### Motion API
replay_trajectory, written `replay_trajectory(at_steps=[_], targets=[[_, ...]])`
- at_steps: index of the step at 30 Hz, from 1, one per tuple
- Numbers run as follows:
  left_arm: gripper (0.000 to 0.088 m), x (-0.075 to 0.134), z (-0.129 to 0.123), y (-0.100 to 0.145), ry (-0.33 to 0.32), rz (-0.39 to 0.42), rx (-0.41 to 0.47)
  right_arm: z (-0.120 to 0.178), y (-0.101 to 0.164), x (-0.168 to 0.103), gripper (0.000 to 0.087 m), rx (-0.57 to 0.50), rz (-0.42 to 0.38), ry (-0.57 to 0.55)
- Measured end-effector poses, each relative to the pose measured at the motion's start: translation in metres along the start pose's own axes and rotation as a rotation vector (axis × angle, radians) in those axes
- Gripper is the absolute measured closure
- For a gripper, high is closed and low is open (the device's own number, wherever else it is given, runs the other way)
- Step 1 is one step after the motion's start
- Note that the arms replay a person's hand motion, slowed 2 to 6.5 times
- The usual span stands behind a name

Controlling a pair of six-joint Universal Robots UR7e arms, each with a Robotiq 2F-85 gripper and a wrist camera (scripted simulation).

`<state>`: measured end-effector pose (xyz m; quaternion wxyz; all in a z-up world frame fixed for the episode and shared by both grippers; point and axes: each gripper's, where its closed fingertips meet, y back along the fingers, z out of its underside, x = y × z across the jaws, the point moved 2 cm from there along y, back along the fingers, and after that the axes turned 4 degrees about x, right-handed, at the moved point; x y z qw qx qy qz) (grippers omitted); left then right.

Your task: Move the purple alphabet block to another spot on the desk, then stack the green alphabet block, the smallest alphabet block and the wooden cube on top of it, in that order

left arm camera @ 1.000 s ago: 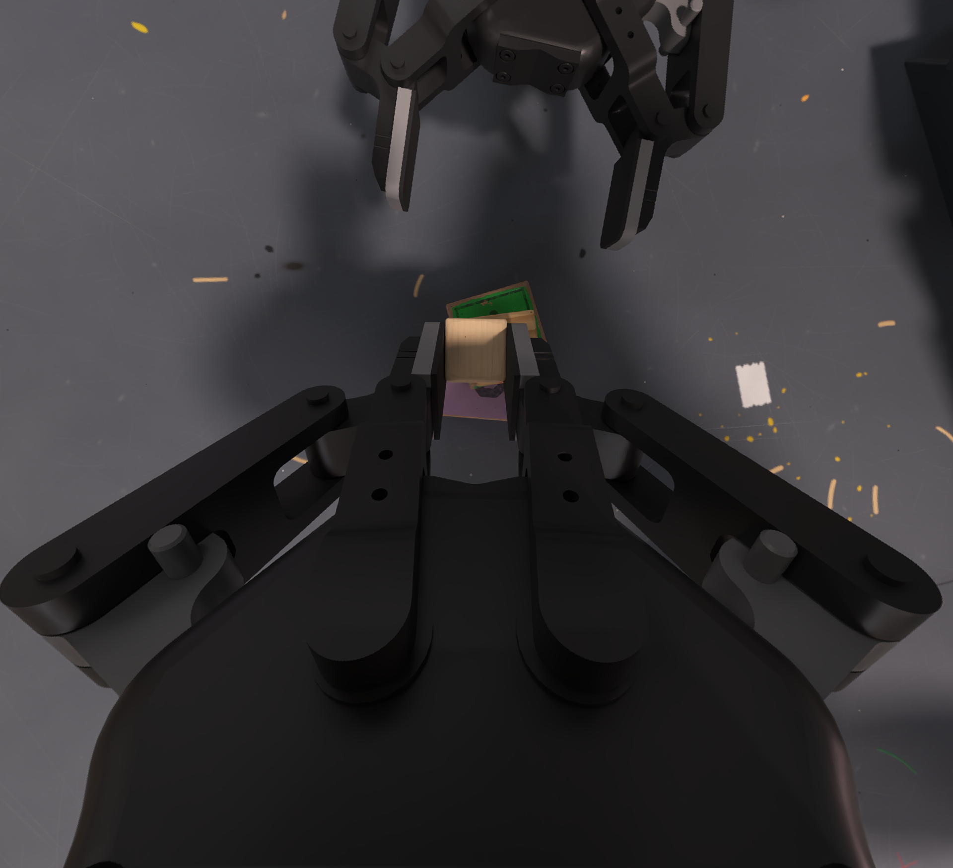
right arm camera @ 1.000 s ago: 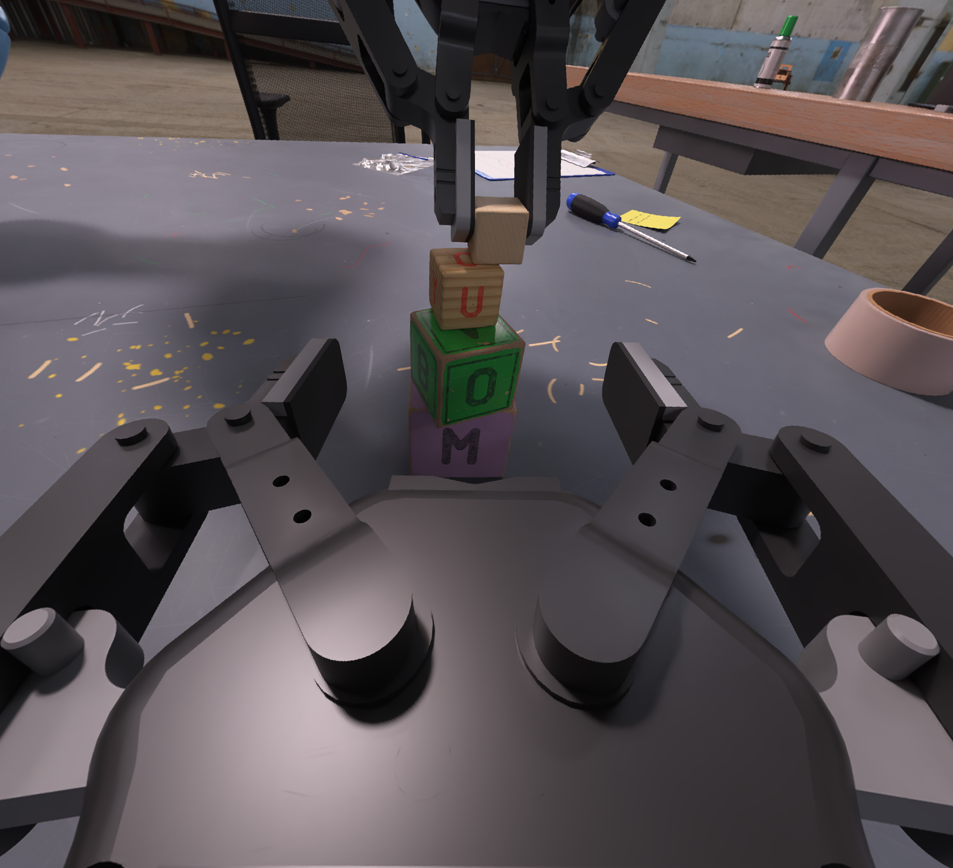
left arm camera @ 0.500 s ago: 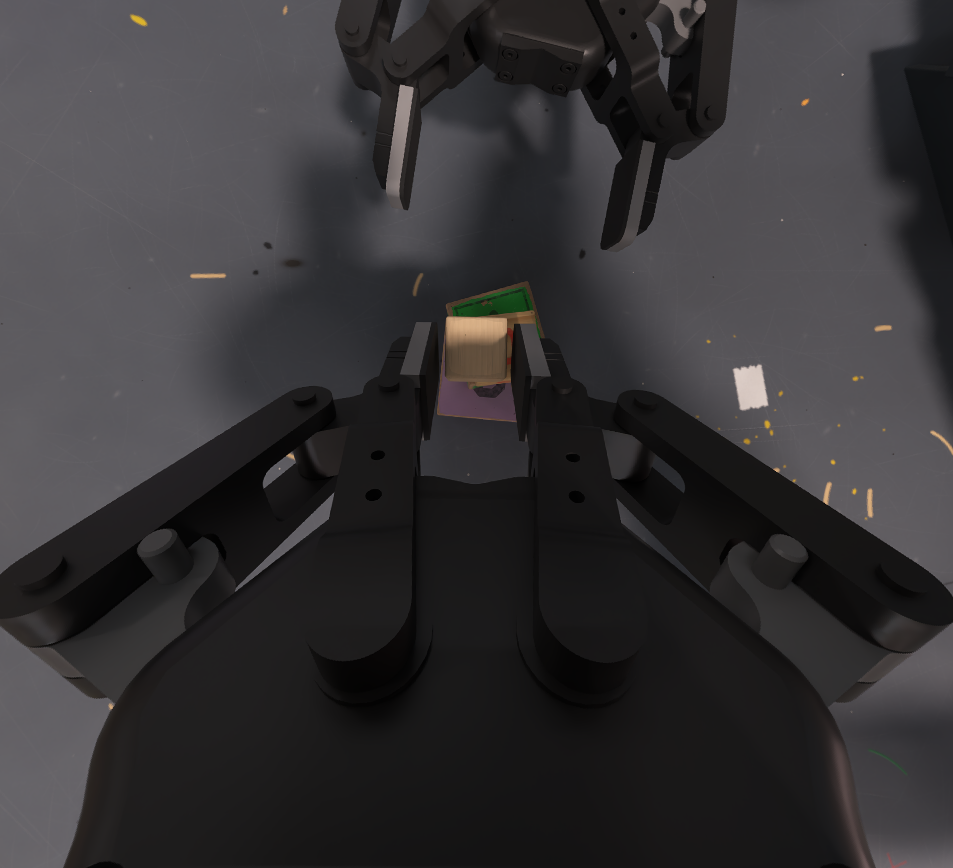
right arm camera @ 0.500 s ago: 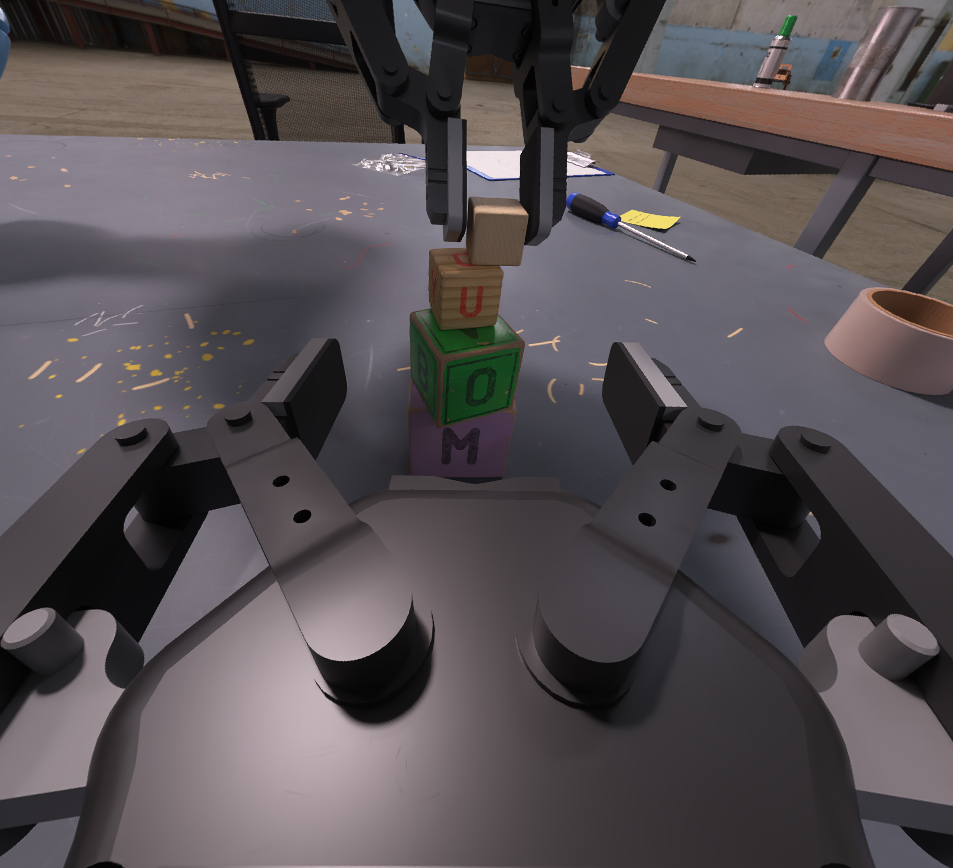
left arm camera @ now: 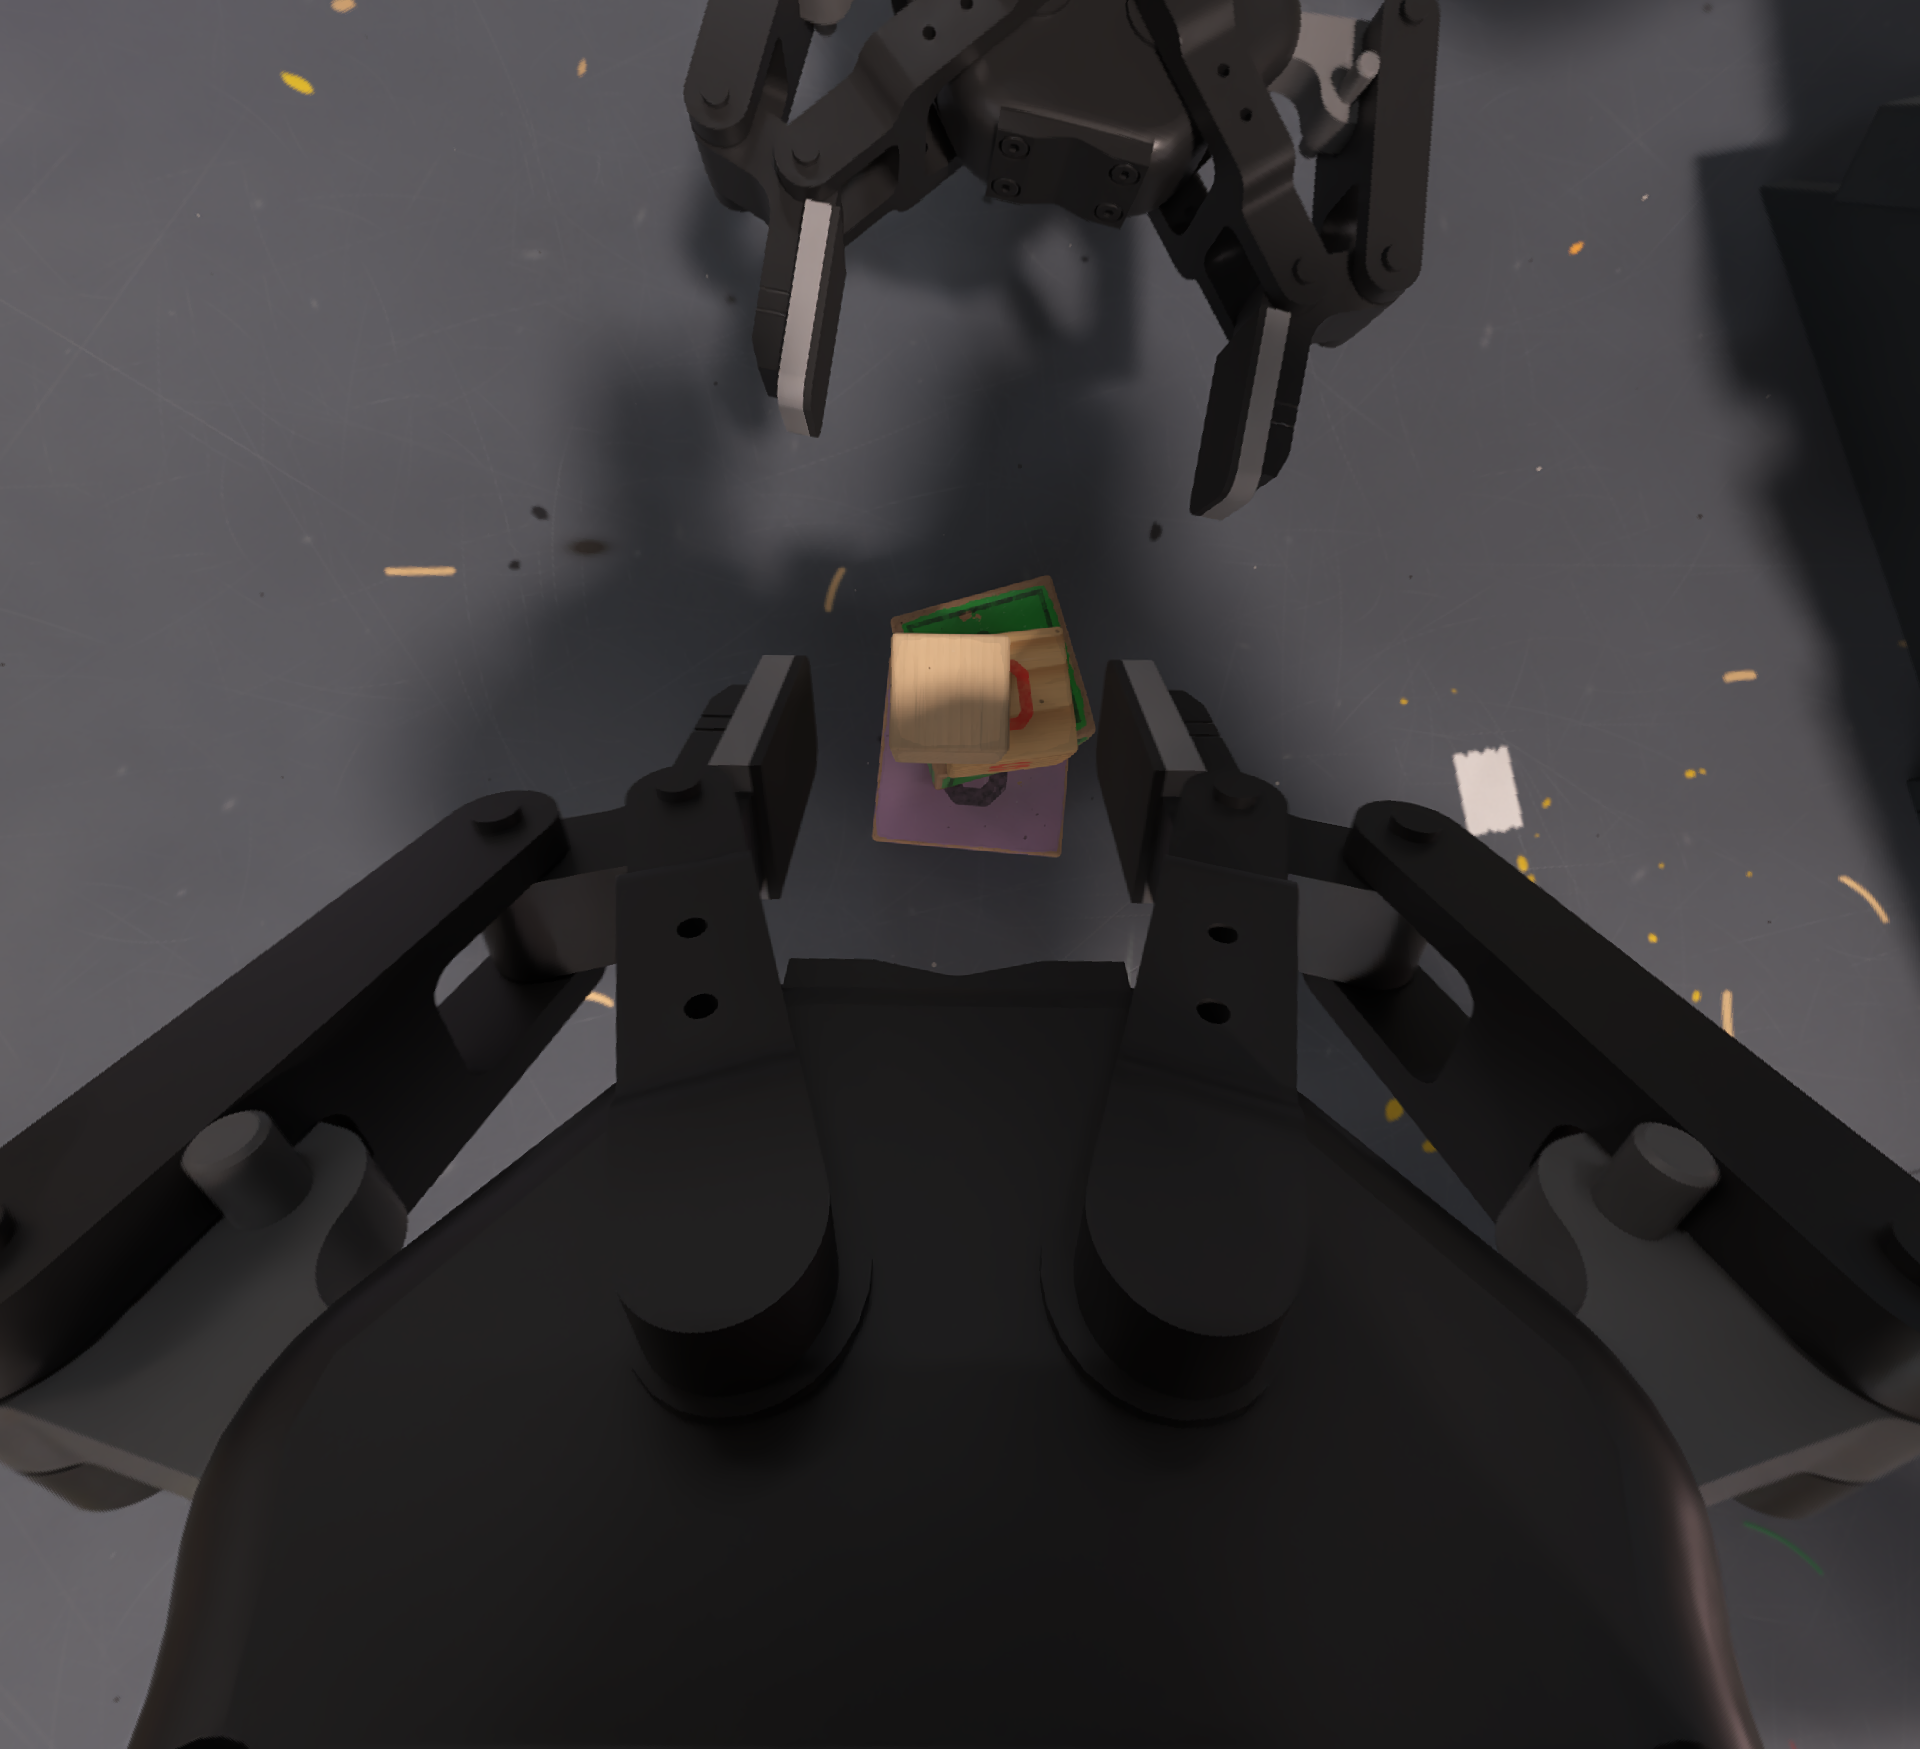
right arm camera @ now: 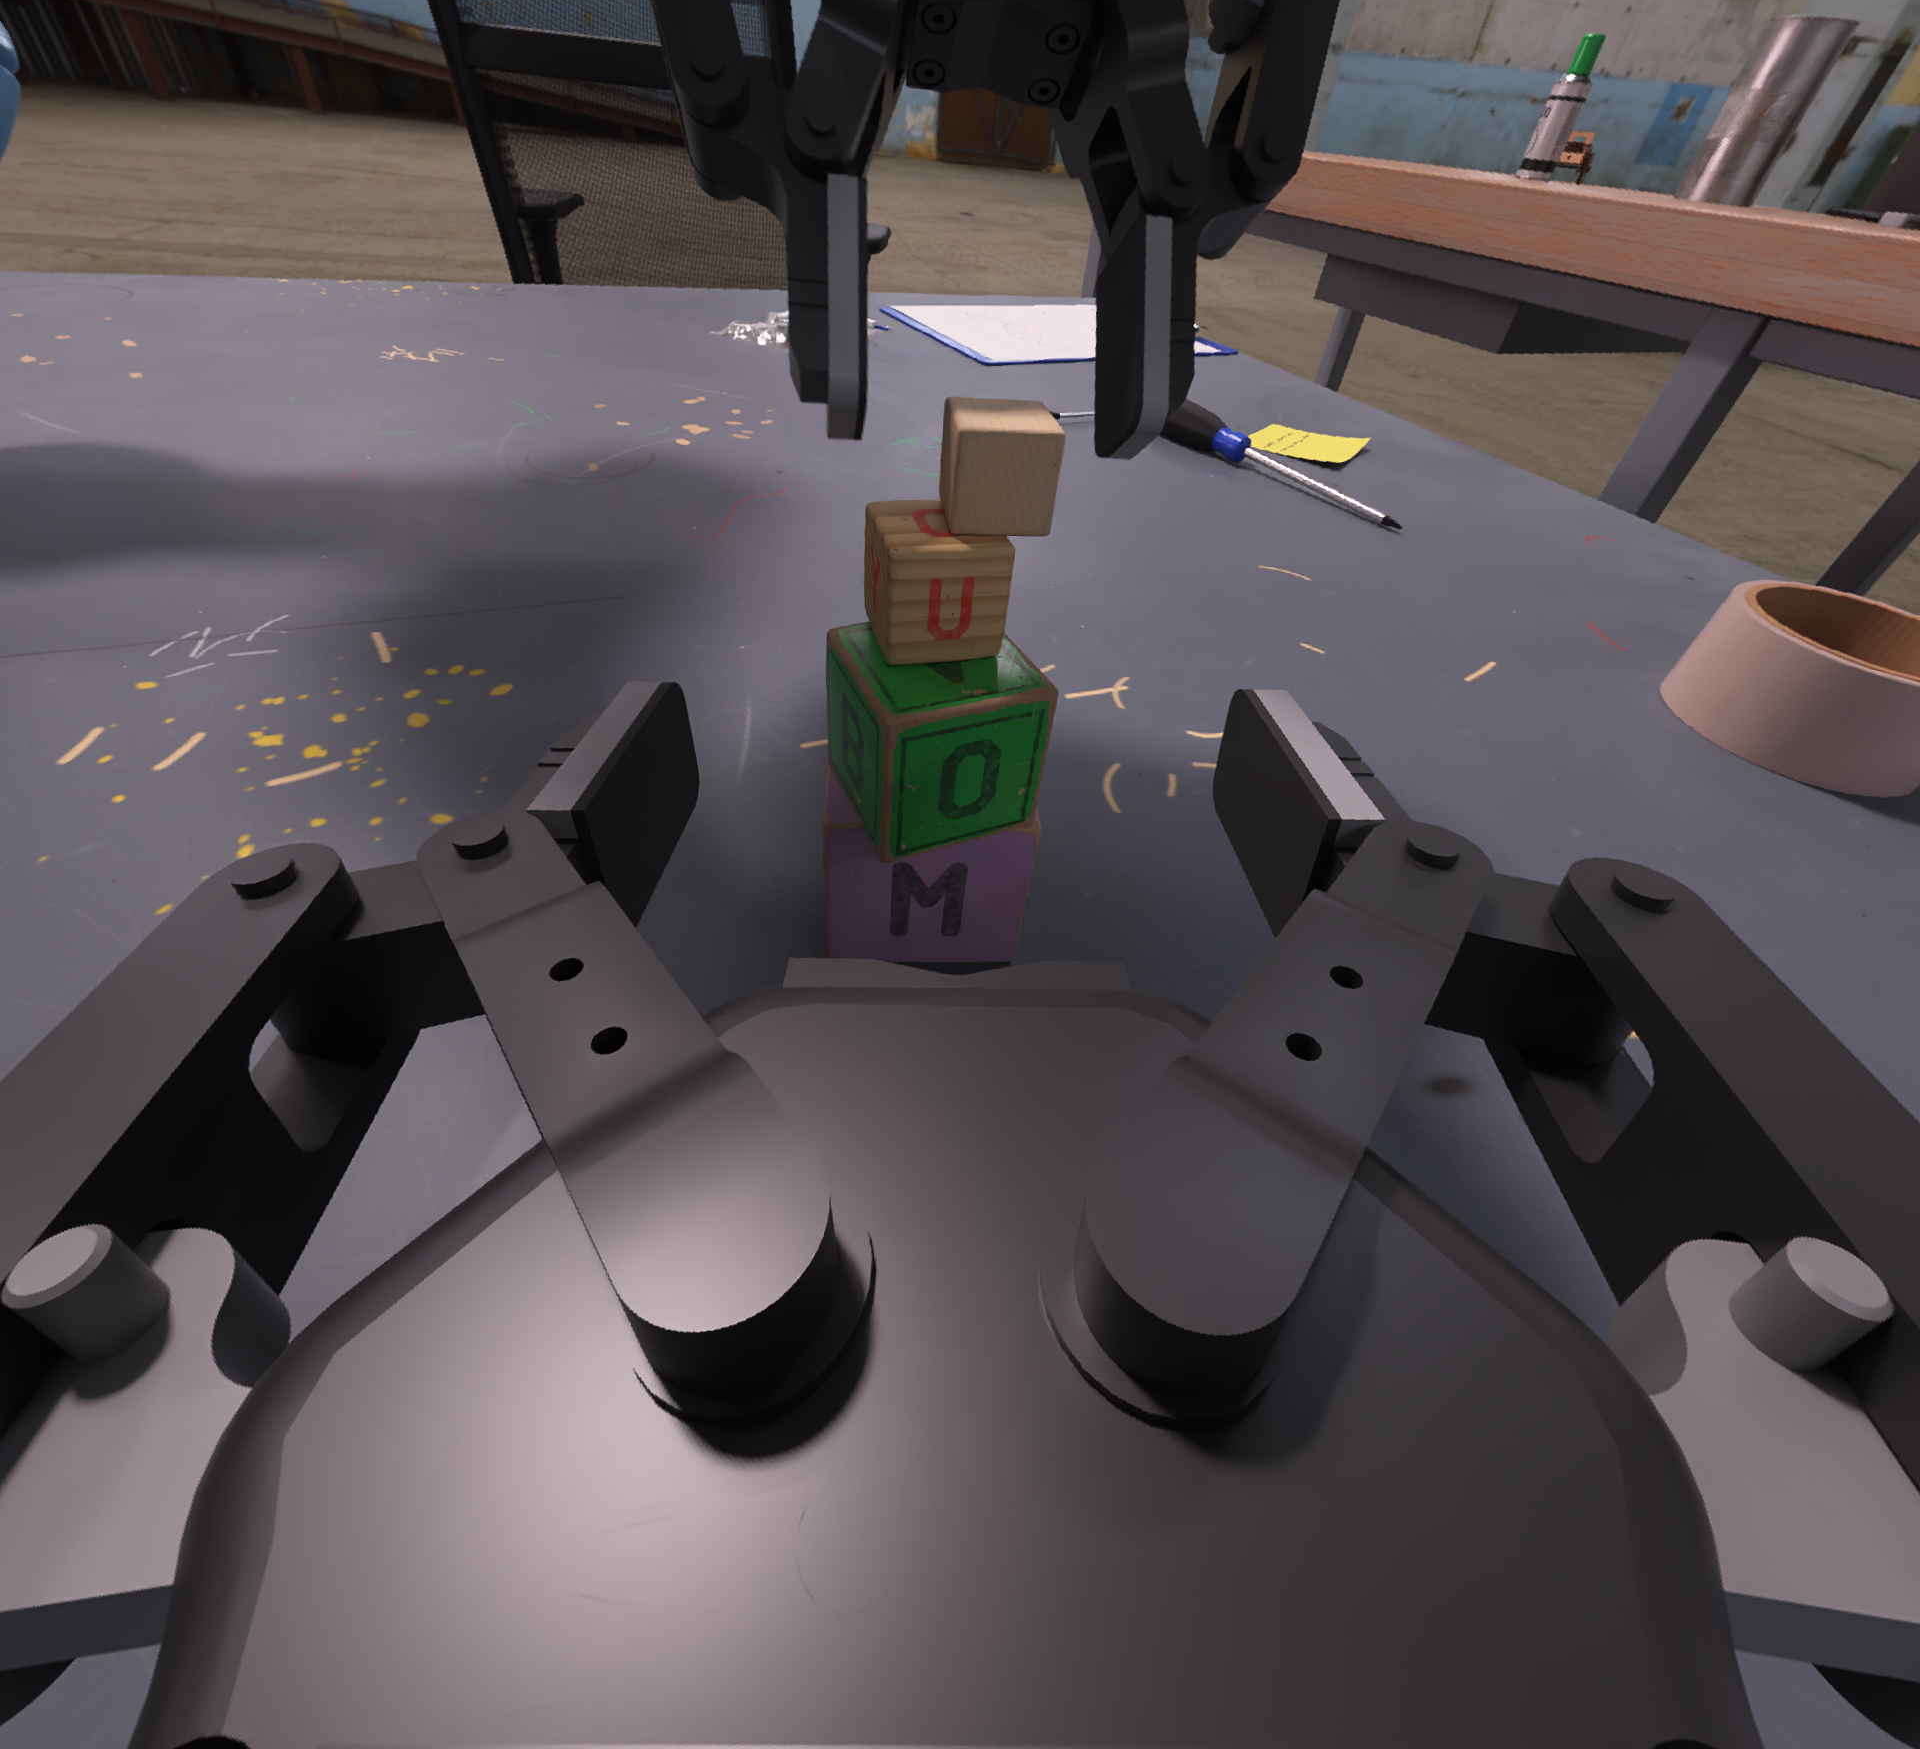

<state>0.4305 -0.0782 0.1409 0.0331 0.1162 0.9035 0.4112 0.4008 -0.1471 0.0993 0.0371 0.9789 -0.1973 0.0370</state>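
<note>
**Four-block stack between two spread end effectors**

The left end effector (left arm camera: 956, 764) points down over the stack with its fingers spread; neither pad (left arm camera: 781, 764) touches a block. In the right wrist view the same end effector (right arm camera: 992, 390) hangs above the stack, its fingertips level with the cube (right arm camera: 1003, 465), one to each side and clear of it. The right end effector (right arm camera: 954, 780) sits low and near the surface (right arm camera: 312, 556), facing the stack side-on, its fingers also spread wide and holding nothing; from the left wrist view it appears beyond the stack (left arm camera: 1023, 432).

The cube (left arm camera: 948, 697) is the top item. It rests on the smallest block (right arm camera: 938, 582), offset toward one edge so that part of it overhangs. The smallest block, pale wood with red lettering, stands on the green block (right arm camera: 940, 743), which is turned slightly relative to the purple block (right arm camera: 930, 899) beneath it. The purple block (left arm camera: 971, 816) sits on the grey, paint-flecked surface.

Farther out on the surface lie a blue-handled screwdriver (right arm camera: 1278, 468), a yellow note (right arm camera: 1307, 444), a clipboard (right arm camera: 1023, 333) and, at the right, a tape roll (right arm camera: 1803, 686). A mesh chair (right arm camera: 582, 110) stands behind the surface, and a wooden bench (right arm camera: 1621, 239) lies beyond to the right.
</note>
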Motion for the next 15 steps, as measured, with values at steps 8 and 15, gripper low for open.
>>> replay_trajectory(at_steps=[8, 15], targets=[[0.015, 0.001, 0.0, 0.009, 0.017, 0.001, 0.077, 0.0, 0.0, 0.0, 0.002, 0.0, -0.001, 0.0], [0.0026, 0.004, 0.008, 0.018, 0.036, -0.014, 0.165, 0.0, 0.0, 0.0, 0.002, -0.001, -0.002, 0.001]])
